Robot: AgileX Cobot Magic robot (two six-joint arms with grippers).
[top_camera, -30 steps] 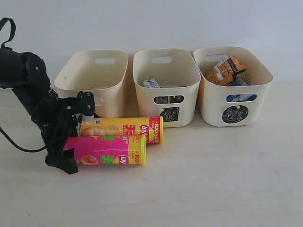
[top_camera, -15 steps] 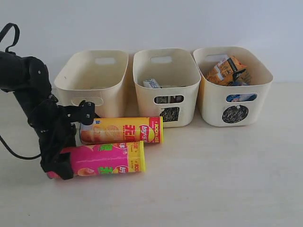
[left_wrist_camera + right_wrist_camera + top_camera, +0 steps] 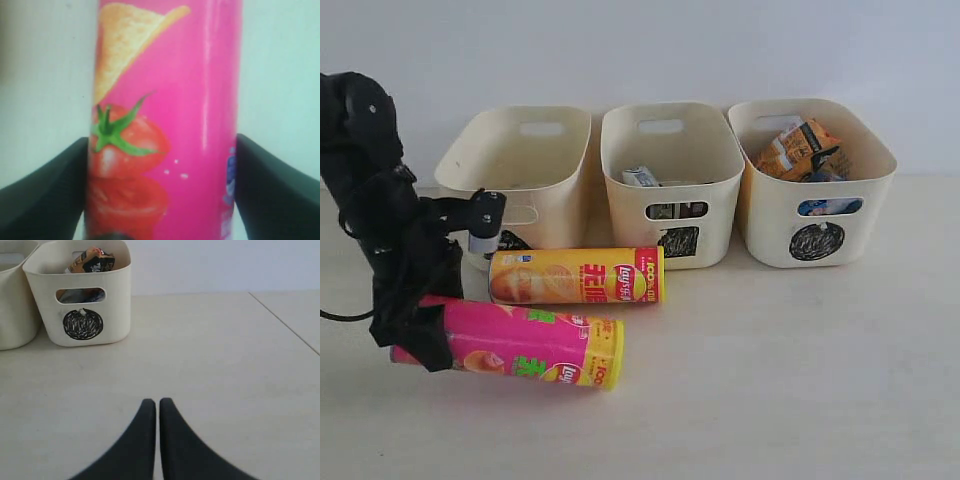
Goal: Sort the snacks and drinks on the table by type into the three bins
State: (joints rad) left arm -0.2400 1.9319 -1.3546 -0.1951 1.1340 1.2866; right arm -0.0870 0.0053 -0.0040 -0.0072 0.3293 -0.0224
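Observation:
My left gripper (image 3: pixel 420 338) is shut on the left end of the pink chip tube (image 3: pixel 525 345). The tube is tilted, with its yellow-capped end lower and near the table (image 3: pixel 770 380). In the left wrist view the pink tube (image 3: pixel 170 125) fills the space between both fingers (image 3: pixel 60 185). The yellow chip tube (image 3: pixel 575 277) lies on the table in front of the left bin (image 3: pixel 552 205) and the middle bin (image 3: pixel 720 215). The right bin (image 3: pixel 775 215), marked with a circle, holds an orange bag (image 3: pixel 798 148). My right gripper (image 3: pixel 158 402) is shut and empty above bare table.
A blue-and-white carton (image 3: pixel 640 177) shows inside the middle bin. The circle bin (image 3: pixel 115 300) with the orange bag (image 3: pixel 92 260) stands well beyond my right gripper. A table seam (image 3: pixel 285 322) runs off to one side. A white wall stands behind the bins.
My left gripper has closed on the pink tube and raised its left end, moving left and away from the yellow tube. The pink tube now slopes down to the right. The yellow tube stayed put.

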